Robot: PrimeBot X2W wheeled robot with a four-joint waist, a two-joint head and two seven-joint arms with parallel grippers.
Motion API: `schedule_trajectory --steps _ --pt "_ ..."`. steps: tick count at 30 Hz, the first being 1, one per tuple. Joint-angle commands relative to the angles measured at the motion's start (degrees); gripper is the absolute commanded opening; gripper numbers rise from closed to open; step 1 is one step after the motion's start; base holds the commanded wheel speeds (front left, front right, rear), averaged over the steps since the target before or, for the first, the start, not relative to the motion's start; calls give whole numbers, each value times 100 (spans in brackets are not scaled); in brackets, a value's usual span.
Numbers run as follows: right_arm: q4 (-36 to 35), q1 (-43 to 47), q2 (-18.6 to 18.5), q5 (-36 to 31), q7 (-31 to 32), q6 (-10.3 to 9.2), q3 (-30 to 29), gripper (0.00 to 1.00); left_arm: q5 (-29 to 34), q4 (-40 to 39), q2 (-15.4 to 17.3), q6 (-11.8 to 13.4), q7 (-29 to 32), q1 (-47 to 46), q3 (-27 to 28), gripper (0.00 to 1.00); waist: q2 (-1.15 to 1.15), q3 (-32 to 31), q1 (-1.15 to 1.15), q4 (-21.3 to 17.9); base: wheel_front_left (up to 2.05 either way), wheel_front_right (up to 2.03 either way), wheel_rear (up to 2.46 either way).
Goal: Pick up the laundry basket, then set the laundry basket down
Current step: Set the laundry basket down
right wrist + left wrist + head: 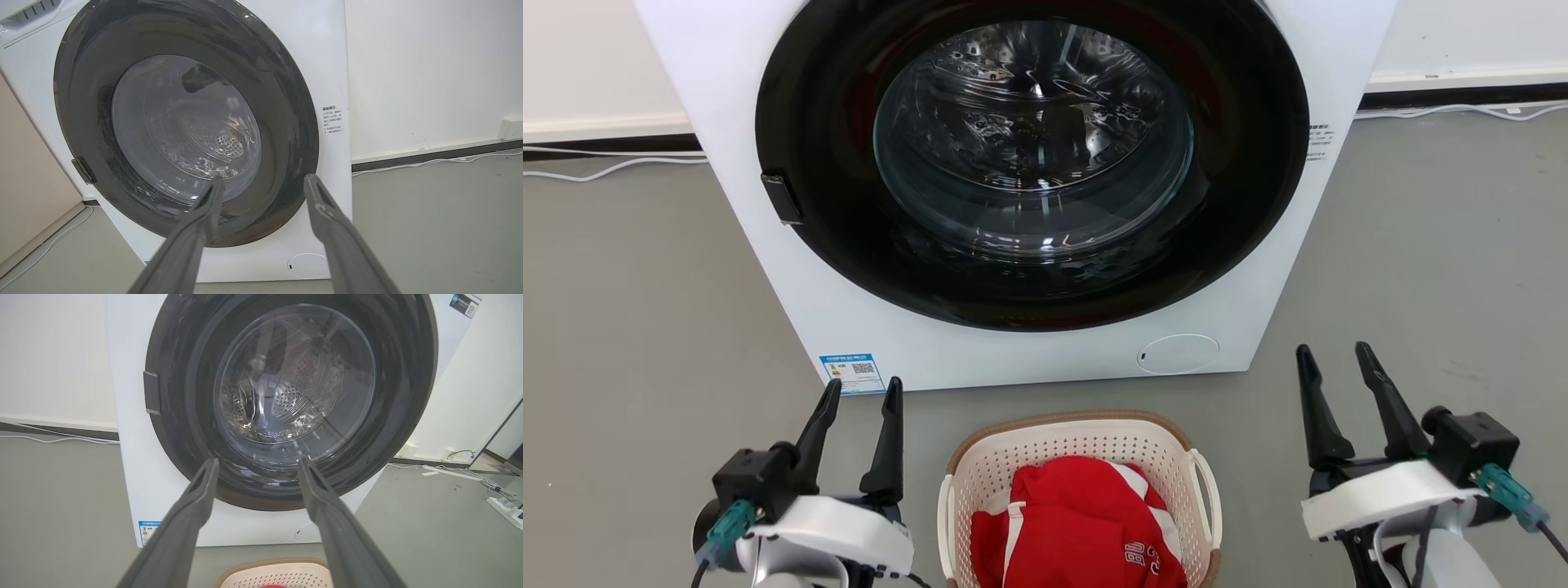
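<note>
The laundry basket [1086, 445] stands on the grey floor at the bottom middle of the head view, cream-white and perforated, with a brown rim and white loop handles at its sides. A red garment with white trim [1078, 523] lies inside it. My left gripper [863, 392] hangs open to the basket's left, apart from it. My right gripper [1334, 359] is open to the basket's right, also clear of it. The basket's far rim [273, 569] peeks in at the bottom of the left wrist view between my left gripper [257, 465] fingers. In the right wrist view my right gripper [263, 181] holds nothing.
A white front-loading washing machine [1258, 286] with a shut round dark door [1033, 155] stands just behind the basket. White cables [605, 167] run along the wall's base on both sides. A power strip [506, 506] lies on the floor at the far right of the left wrist view.
</note>
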Motion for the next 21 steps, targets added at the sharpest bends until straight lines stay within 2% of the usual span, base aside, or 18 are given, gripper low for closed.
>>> schedule_trajectory --steps 1,13,21 --pt "-225 -3 1 -76 -55 36 73 100 -38 -269 55 78 -35 -16 157 100 0 -14 0 -3 0 0 0" --pt "-338 70 54 -102 -55 36 73 100 -126 -540 54 196 -35 240 63 100 0 -98 0 42 0 0 0" --pt "-334 64 42 -107 -55 36 91 100 -222 -537 54 179 -35 246 36 100 0 -93 0 50 0 0 0"
